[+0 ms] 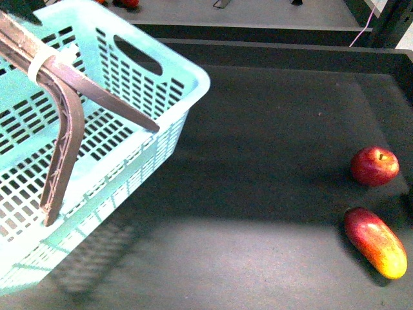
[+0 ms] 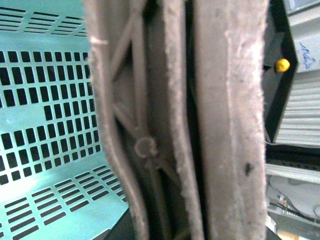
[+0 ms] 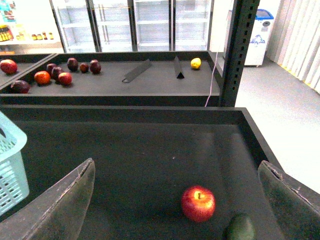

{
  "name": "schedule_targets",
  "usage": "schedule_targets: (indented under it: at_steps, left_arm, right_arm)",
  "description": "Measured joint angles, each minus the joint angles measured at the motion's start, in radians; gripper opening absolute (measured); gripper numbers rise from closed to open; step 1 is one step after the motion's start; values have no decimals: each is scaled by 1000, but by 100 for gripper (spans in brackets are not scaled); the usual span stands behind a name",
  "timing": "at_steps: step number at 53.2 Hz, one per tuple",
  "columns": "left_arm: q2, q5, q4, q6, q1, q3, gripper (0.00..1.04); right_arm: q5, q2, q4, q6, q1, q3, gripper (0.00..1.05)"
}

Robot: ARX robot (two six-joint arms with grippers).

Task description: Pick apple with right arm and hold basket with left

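Well clear of the apple (image 3: 198,203), right end effector (image 3: 176,165) gapes empty.

No text can be read anywhere. Blue handwriting on a white panel (image 2: 306,50) is illegible, and a blue mark on the white bin (image 3: 261,30) is too small to make out

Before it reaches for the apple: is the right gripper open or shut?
Open: the right gripper shows both fingers wide apart in its wrist view, the apple ahead untouched.
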Motion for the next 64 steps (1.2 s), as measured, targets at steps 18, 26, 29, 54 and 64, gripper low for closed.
schedule_targets:
  at_steps: [18, 26, 29, 54, 64]
  left_arm:
    - [-101, 115, -77, 121, -220, 8, 14]
    - [-113, 140, -84, 149, -321, 14, 14]
    - [-120, 142, -84, 150, -344, 20, 14]
    - [-170, 126, -84, 157, -467, 55, 14]
    - [-172, 129, -84, 157, -470, 56, 14]
  right_arm:
    - [0, 0, 0, 0, 0, 0, 96]
    - [0, 0, 0, 0, 0, 0, 96]
    - [0, 0, 0, 0, 0, 0, 96]
    - [0, 0, 0, 0, 0, 0, 96]
    - [0, 0, 0, 0, 0, 0, 96]
